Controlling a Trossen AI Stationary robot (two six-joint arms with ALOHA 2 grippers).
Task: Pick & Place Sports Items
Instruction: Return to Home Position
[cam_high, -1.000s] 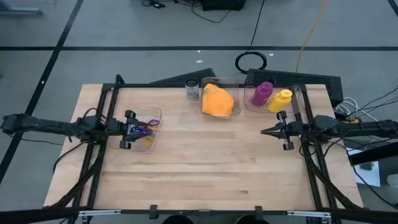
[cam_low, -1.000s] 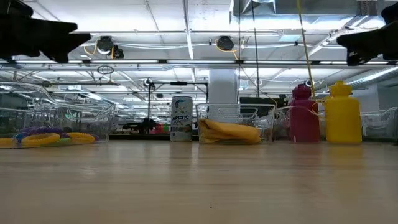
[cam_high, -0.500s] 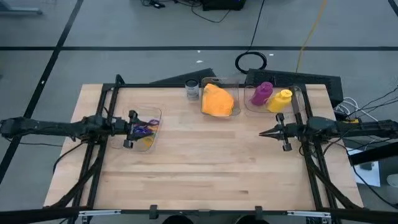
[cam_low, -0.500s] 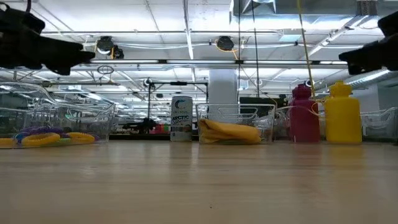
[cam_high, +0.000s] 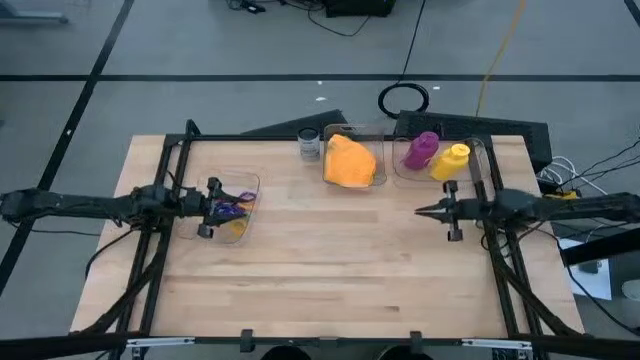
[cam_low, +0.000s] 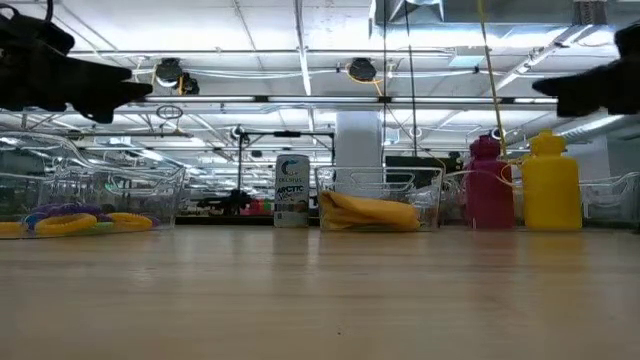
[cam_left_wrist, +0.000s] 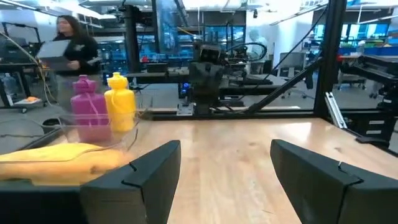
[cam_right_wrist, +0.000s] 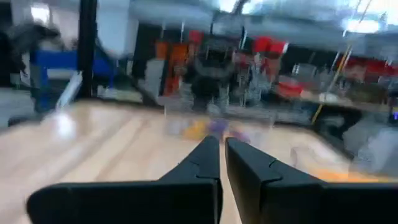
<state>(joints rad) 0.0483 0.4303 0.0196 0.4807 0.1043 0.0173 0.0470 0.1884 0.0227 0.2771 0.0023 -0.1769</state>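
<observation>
My left gripper (cam_high: 210, 207) (cam_left_wrist: 224, 155) is open and empty, held above the clear box (cam_high: 250, 182) at the table's left. Several coloured elastic rings (cam_high: 232, 208) (cam_low: 70, 220) lie in that box. An orange-yellow cloth (cam_high: 350, 162) (cam_low: 368, 212) lies in a clear box at the far middle. A purple bottle (cam_high: 420, 150) (cam_low: 487, 185) and a yellow bottle (cam_high: 450, 160) (cam_low: 548, 185) stand in a clear box at the far right. My right gripper (cam_high: 418, 211) (cam_right_wrist: 222, 152) is shut and empty. It points toward the table's left, above the table and near the bottles.
A drink can (cam_high: 308, 145) (cam_low: 292, 190) stands at the far edge, left of the cloth box. Bare wooden tabletop (cam_high: 330, 270) lies between the arms and toward the near edge. A person (cam_left_wrist: 71, 43) stands in the room beyond the table.
My left gripper has gone a little toward the table's right, over the ring box, and stays open. My right gripper has gone a little toward the table's left and slightly down, and stays shut. No object has moved.
</observation>
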